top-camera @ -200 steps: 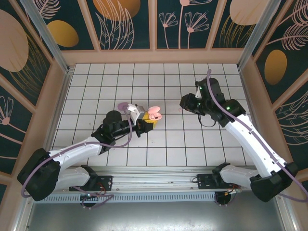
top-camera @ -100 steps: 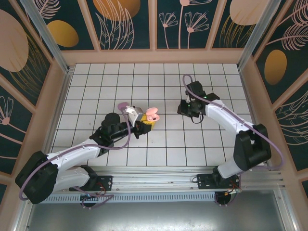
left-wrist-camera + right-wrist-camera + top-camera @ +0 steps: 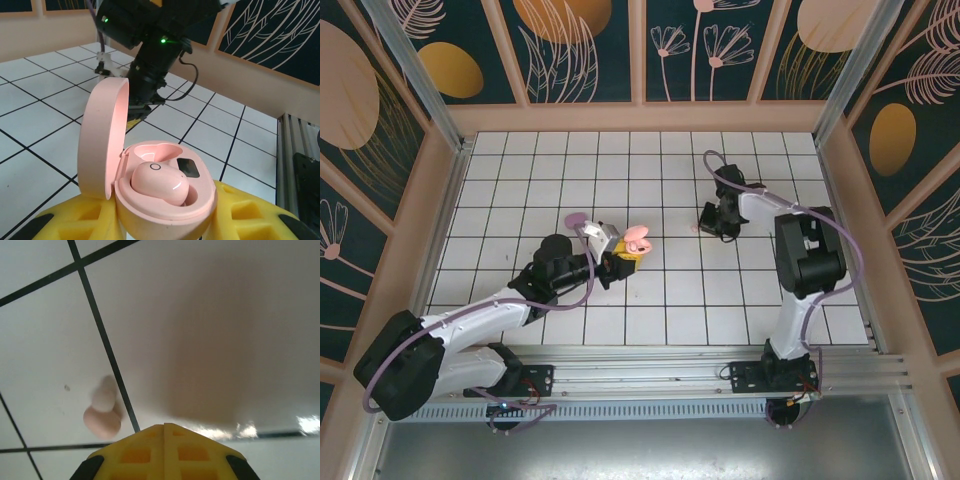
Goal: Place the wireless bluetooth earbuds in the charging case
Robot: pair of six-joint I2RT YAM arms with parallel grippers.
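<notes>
Your loose pale pink rounded earbud (image 3: 102,417) lies on the white tiled table (image 3: 520,180), right beside a black grid line and just left of the right gripper (image 3: 165,429). That pincer is fully closed and holds nothing: its two yellow fingers are pressed together along their seam. Its tips sit low over the tile, near the bud but apart from it, and you cannot tell whether they touch the table.

The second pale pink earbud (image 3: 160,182) sits in a well of the glossy pale pink oval charging case (image 3: 165,215). The case's rounded lid (image 3: 100,140) stands open and upright at the left, and a small dark window shows on the inner face beside the bud. The left gripper (image 3: 625,252) is clamped on this case, with yellow pads (image 3: 240,215) against either side of the lower shell, holding it level left of the table's middle. A small lilac rounded object (image 3: 575,218) lies on the tiles just beyond that gripper's wrist
</notes>
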